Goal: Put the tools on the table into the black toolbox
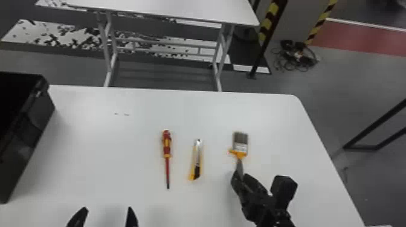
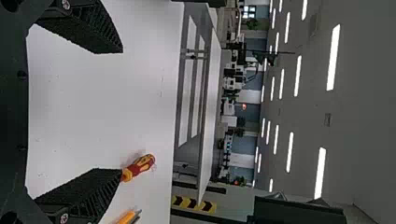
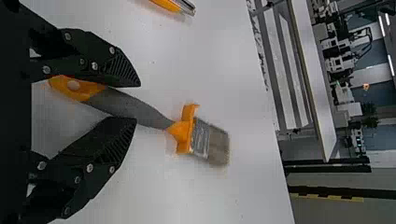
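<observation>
My left gripper (image 1: 105, 215) is at the near edge of the head view; in the left wrist view the left gripper (image 2: 122, 111) has its fingers wide apart over white tabletop. The red-and-yellow screwdriver (image 1: 166, 148) lies left of the yellow utility knife (image 1: 197, 160). Beyond one left fingertip shows the screwdriver's handle (image 2: 141, 165). On the right, my right gripper (image 1: 243, 178) is at the handle of the paint brush (image 1: 240, 143). In the right wrist view the right gripper (image 3: 137, 102) is closed around the grey handle, with the brush head (image 3: 205, 140) sticking out past the fingertips.
The black toolbox (image 1: 27, 129) stands at the table's left side, open at the top. Beyond the work table (image 1: 99, 102) is another white table (image 1: 169, 10). Cables (image 1: 297, 57) lie on the floor at the back right.
</observation>
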Robot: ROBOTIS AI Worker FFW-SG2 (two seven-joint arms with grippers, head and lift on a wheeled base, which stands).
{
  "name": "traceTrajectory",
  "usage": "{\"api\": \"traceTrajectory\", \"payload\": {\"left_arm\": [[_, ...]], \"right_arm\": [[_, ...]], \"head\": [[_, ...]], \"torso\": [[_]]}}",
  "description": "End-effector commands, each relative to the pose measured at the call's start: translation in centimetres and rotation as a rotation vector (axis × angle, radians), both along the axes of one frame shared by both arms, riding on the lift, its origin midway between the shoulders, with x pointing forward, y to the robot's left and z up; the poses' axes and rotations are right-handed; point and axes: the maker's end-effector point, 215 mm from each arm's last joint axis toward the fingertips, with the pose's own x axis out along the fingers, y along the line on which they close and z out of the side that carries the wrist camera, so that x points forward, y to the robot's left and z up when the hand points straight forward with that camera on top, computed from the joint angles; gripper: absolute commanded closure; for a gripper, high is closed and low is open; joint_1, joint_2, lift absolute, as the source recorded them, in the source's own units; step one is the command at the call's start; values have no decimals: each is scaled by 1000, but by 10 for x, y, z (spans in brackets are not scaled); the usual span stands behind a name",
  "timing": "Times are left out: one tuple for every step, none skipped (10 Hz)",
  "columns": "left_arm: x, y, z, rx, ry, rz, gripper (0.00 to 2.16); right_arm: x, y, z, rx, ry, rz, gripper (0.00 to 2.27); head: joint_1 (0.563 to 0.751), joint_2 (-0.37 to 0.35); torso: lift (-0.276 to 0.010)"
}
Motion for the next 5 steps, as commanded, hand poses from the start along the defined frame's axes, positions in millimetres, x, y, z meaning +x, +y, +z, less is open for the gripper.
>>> {"api": "traceTrajectory", "payload": {"left_arm": [[-3,-3,0,-2,3,-8,80],[-4,-5,0,-2,4,-12,80],[-7,-6,0,-2,6,-14,80],[-7,-6,2,-3,2,-14,80],[-5,-7,9,-3,-12,-13,80]], "right_arm": [[-10,-5,-10,-8,47,0,2054],[-14,-7,-8,-26,44,4,2165],[-14,-10,-2,-34,21,1,2223],[-11,-12,11,-44,-24,-4,2223],[-9,-17,24,-52,-55,-11,2223]], "head": [[695,-202],[695,-216],[695,-230],[695,-239],[695,-244]], "torso": [[-75],[-75],[-75],[-75],[-75]]}}
